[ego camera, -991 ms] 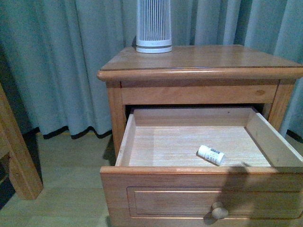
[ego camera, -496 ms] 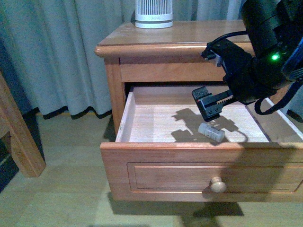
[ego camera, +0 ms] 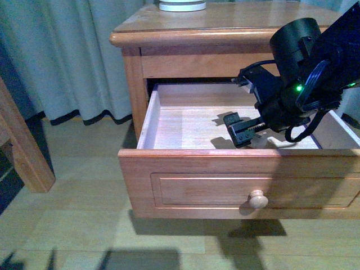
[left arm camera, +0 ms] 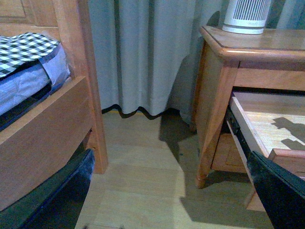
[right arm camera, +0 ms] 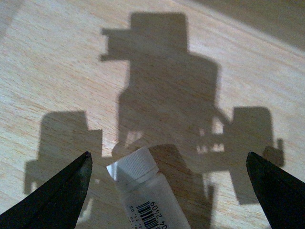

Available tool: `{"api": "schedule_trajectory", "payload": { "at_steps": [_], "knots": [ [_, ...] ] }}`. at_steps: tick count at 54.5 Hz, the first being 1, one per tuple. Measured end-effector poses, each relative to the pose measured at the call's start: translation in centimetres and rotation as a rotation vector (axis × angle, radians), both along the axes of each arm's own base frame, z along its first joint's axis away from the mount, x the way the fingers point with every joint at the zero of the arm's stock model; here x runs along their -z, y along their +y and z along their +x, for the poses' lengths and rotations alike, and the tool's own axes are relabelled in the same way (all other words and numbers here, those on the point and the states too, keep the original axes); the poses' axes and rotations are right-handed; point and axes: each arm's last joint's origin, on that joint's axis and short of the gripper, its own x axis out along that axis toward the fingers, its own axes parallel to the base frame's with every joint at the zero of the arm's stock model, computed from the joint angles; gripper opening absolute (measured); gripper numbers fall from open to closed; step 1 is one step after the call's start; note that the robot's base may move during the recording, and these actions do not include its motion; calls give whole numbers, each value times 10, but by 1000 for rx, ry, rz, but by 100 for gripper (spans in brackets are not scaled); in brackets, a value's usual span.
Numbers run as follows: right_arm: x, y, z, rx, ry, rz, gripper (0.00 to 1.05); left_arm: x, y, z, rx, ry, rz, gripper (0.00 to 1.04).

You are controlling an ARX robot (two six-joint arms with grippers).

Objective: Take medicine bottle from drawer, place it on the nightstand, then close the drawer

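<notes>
Hovering with fingers apart, my right hand [ego camera: 243, 133] straddles the medicine bottle [right arm camera: 145, 193], its long axis crosswise to the closing line, cap away from my wrist.

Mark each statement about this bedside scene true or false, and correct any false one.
1. The drawer is pulled open. True.
2. The bottle stands on top of the nightstand. False: it lies on its side inside the drawer.
3. The right gripper is open, one finger on each side of the bottle. True.
4. The left gripper grips the knob. False: it is open, holding nothing, off beside the nightstand.
</notes>
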Motion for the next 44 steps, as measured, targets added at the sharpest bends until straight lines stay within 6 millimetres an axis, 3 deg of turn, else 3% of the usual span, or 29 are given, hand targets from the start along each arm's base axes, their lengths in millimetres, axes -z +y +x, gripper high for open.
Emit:
{"api": "schedule_trajectory", "payload": {
  "at_steps": [8,25,31,44],
  "knots": [
    [5,-4,1,8,5,7,97,0,0,0,0,0,0,98],
    [4,-6,2,-4,6,26,54,0,0,0,0,0,0,98],
    [5,-8,2,-11,12,38,34,0,0,0,0,0,0,98],
    [5,-12,-1,-16,19,56,29,0,0,0,0,0,0,98]
  ]
}}
